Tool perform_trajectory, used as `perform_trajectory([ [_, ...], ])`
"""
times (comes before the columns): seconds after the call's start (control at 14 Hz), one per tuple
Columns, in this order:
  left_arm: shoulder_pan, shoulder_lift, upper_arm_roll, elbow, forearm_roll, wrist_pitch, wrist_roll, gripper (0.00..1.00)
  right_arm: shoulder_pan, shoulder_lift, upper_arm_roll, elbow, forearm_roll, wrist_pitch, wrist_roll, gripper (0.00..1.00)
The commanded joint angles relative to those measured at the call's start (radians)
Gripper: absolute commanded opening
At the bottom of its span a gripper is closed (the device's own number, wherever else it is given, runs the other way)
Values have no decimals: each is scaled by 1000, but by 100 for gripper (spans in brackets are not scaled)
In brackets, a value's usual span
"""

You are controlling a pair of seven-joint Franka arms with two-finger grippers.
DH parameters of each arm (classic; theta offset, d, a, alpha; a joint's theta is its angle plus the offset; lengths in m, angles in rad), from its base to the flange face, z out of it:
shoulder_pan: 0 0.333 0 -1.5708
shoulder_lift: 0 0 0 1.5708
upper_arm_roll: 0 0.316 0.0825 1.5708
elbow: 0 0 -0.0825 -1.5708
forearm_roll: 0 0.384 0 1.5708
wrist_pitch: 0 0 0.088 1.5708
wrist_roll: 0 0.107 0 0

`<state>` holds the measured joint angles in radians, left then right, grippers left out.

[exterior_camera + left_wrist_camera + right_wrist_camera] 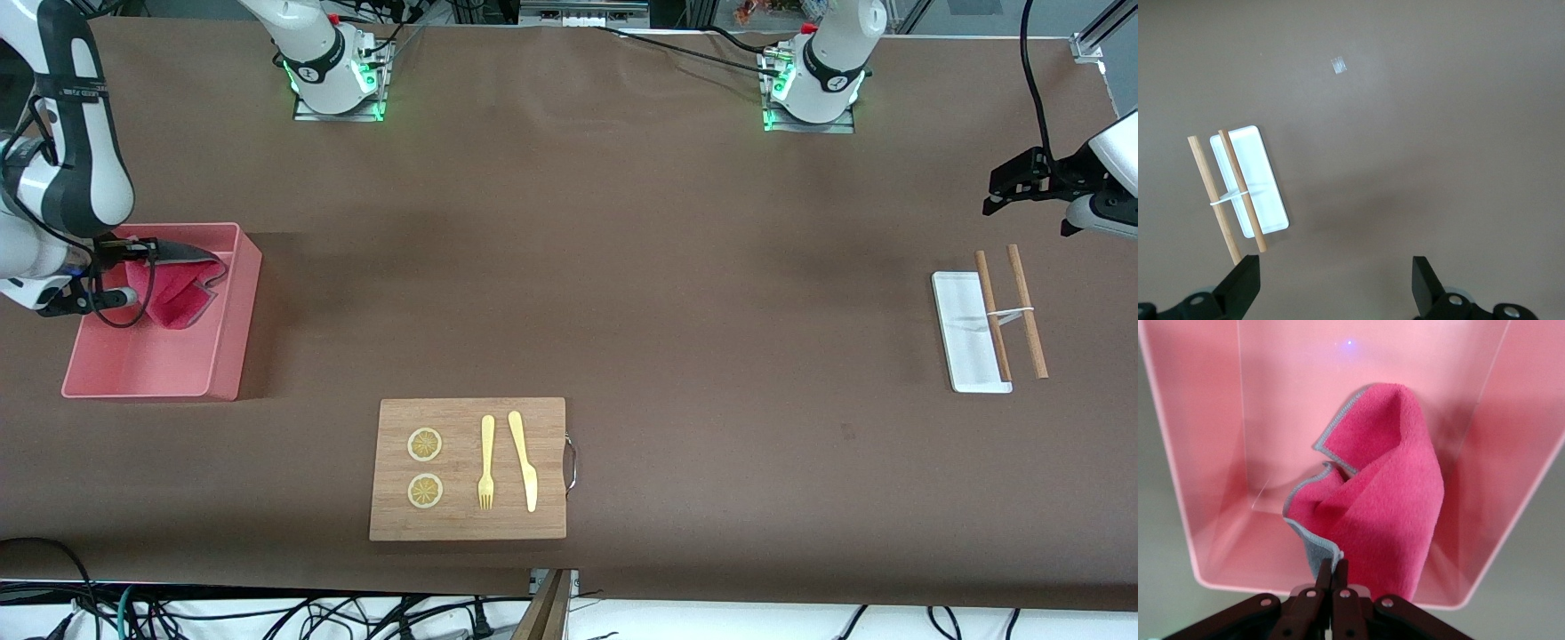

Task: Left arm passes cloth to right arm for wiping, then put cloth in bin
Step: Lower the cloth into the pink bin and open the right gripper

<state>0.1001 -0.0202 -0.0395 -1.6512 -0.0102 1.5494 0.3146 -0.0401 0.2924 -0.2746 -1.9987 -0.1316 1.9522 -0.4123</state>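
My right gripper (1331,577) is pressed together on one corner of the cloth (1381,513), pinching the grey-edged hem between the fingertips. The cloth hangs from that pinch in a loose fold, magenta face outward, a strip of the dark grey face showing at the hem. It hangs inside the walls of the bin (1211,487); I cannot tell whether its lowest fold touches the bin floor. In the front view the right gripper (120,258) is over the part of the bin (233,338) farthest from the front camera, at the right arm's end of the table.

Judgement: the handover and wiping appear done, and the step in hand is the deposit. The next move calls for parting the fingers so the cloth drops clear, then a straight lift so no fold is dragged back over the rim.

My left gripper (1335,283) is spread wide and holds nothing; it waits over the left arm's end of the table, near the white tray (1265,180) with two wooden sticks (1238,190) lying along one long edge. The wooden board (468,469) with cutlery lies nearest the front camera.
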Motion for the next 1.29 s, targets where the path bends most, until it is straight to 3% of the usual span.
perform_trajectory([
  [0.0,1,11,4,30,19,-35,-5,100,-11,19,8,-23,50,53,10,0],
  [0.5,-5,16,0,50,21,-38,-6,100,-1,100,9,1,72,235,9,0],
  [0.86,-5,16,1,50,19,-38,-6,100,20,148,17,138,113,237,4,0],
  [1.21,-7,16,1,50,19,-38,-6,100,49,165,25,109,175,234,50,0],
])
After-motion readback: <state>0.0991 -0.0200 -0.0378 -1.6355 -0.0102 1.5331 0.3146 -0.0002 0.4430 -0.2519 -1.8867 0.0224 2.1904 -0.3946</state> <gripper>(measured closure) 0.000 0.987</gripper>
